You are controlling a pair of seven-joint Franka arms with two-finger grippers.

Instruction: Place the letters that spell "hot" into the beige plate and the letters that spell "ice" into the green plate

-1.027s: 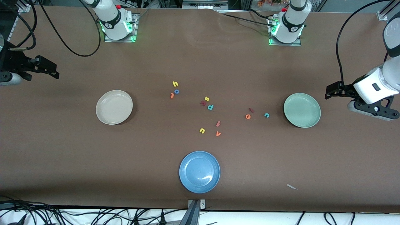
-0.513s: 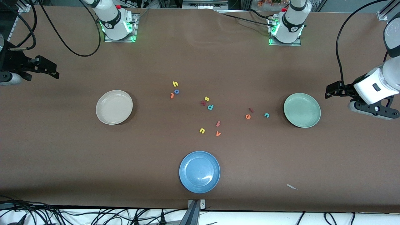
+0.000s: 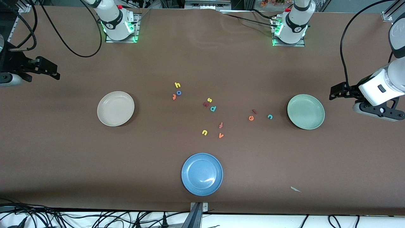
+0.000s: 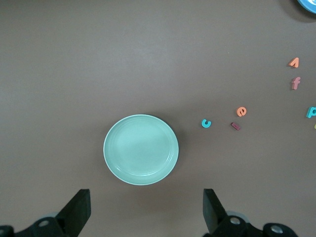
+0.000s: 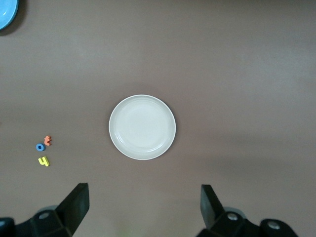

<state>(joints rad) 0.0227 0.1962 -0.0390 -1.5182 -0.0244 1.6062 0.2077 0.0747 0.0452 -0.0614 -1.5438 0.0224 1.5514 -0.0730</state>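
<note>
Lying loose: foam h (image 3: 177, 85), o (image 3: 179, 92), t (image 3: 174, 97).

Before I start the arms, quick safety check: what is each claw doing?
Left claw: open, empty, over bare table beside the green plate.
Right claw: open, empty, beside the beige plate.

I see h (image 3: 177, 85), o (image 3: 179, 92), t (image 3: 174, 97) clustered near empty beige plate (image 3: 115, 108); i (image 3: 254, 111), c (image 3: 270, 117), e (image 3: 251, 118) near empty green plate (image 3: 306, 111).

Robot lab, bolted arm bases (image 3: 119, 30), cables (image 3: 95, 218)
</note>
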